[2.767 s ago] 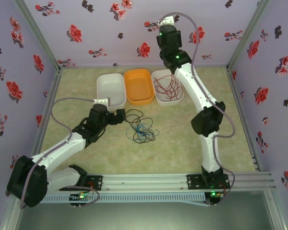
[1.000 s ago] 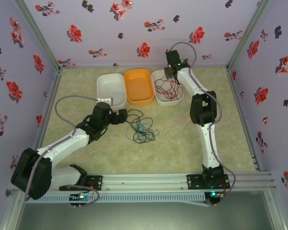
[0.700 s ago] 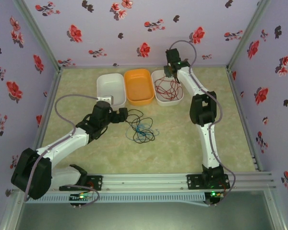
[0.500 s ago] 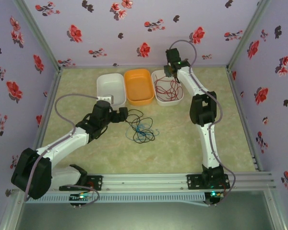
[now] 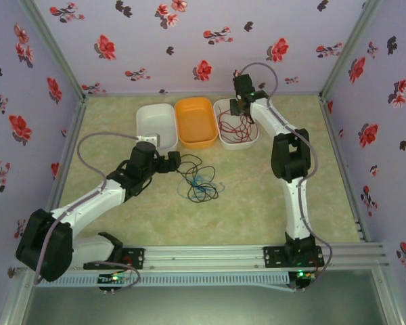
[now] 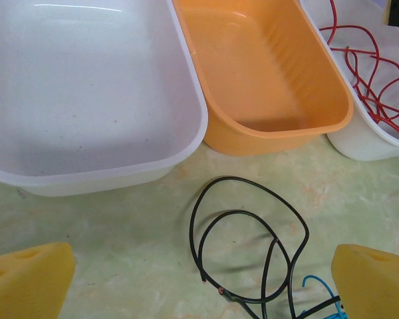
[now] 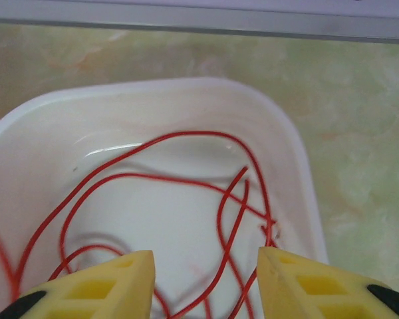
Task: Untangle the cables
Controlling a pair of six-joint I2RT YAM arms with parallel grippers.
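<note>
1. Looking at my right gripper point(image 7: 205, 272): fingers spread, hovering over the red cable point(image 5: 235, 123) lying loose in the far right white bin point(image 7: 299, 156).
2. My left gripper point(image 6: 199, 269) is spread wide, near the black cable point(image 6: 239, 179) and blue cable point(image 6: 312, 279), tangled mid-table point(image 5: 257, 196).

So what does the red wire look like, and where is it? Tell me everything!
The red cable is a very thin, bendy wire, bright red and smooth like plastic. It lies in loose, crossing loops inside the rightmost white tub, resting on its bottom, apart from the black cable and blue cable out on the table. The right gripper hovers just above it with its jaws apart. Whether its fingers touch the wire cannot be told.
</note>
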